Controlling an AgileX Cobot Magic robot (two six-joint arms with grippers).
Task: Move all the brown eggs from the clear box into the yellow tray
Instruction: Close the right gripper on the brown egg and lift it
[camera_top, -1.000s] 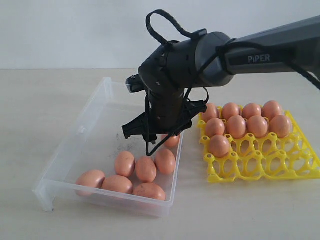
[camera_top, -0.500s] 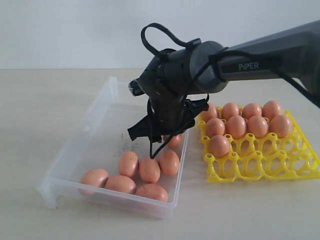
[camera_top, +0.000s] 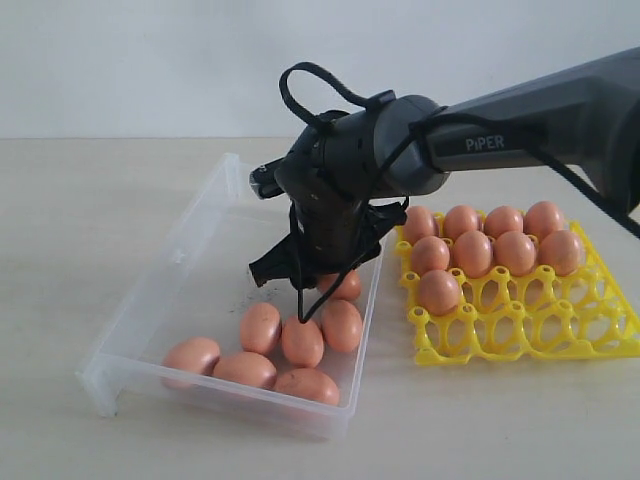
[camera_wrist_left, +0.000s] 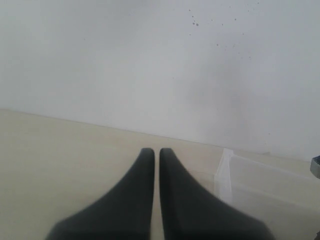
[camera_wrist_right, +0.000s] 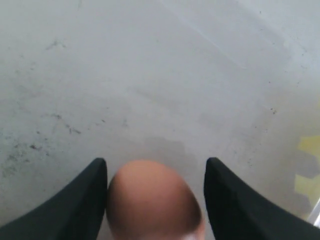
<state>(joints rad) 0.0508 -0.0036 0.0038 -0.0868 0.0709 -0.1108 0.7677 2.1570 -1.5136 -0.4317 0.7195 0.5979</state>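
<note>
Down inside the clear box (camera_top: 175, 262), close to the wall that faces the yellow tray (camera_top: 545, 322), the right gripper (camera_wrist_right: 156, 165) stands half open astride one brown egg (camera_wrist_right: 152, 200). One finger (camera_wrist_right: 80, 200) touches the shell or nearly does, the other finger (camera_wrist_right: 235, 200) stands clear of it, and nothing is gripped yet. In the exterior view the same gripper (camera_top: 318, 272) hides most of that egg (camera_top: 347, 288), which rests on the box floor apart from the six other eggs (camera_top: 302, 340) clustered toward the near end. The step in hand, as I judge it, is the pick of a tenth egg, since nine eggs (camera_top: 472, 253) already sit in the tray, filling its two back rows and one cup of the third. The next move calls for centring the fingers on the shell, closing softly, lifting clear of the box wall and carrying across to the open cup beside that lone egg. The egg's rounded end points away from the wrist camera, out past the fingertips. Its long axis therefore seems to run along the fingers, not across them, though its nearer part is cut off, so closing should meet its narrow girth. Away from the work, the left gripper (camera_wrist_left: 156, 151) has its fingers drawn almost together, only a slit between them, holding nothing.
</note>
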